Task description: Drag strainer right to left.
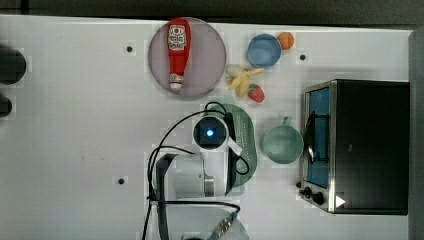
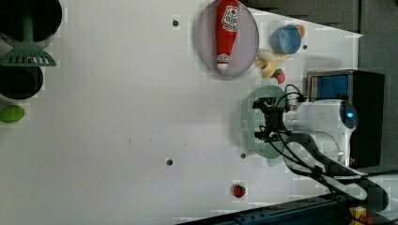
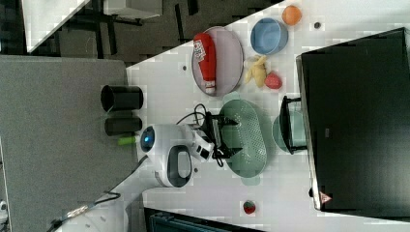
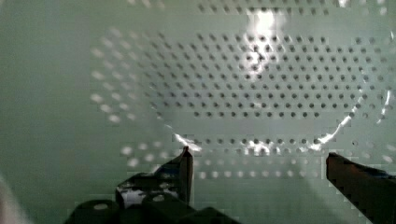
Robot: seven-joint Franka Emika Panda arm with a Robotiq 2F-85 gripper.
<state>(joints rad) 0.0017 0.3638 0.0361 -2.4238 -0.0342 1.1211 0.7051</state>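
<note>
The strainer [image 1: 246,134] is a pale mint-green perforated bowl standing on the white table, between the arm and the green mug in the top view. In the right view my gripper [image 3: 225,137] hangs over the strainer [image 3: 247,139], at the rim on the arm's side. The left view shows the gripper [image 2: 263,120] above the strainer [image 2: 249,125] too. In the wrist view the gripper [image 4: 258,154] is open, its fingertips [image 4: 186,161] wide apart, with the dotted inside of the strainer [image 4: 261,88] just beyond them. Nothing is held.
A green mug [image 1: 282,144] sits close beside the strainer, and a black toaster oven [image 1: 365,145] stands beyond it. A plate [image 1: 206,62] with a ketchup bottle [image 1: 178,52], a banana [image 1: 242,80], a strawberry [image 1: 256,93] and a blue bowl [image 1: 263,50] lie near.
</note>
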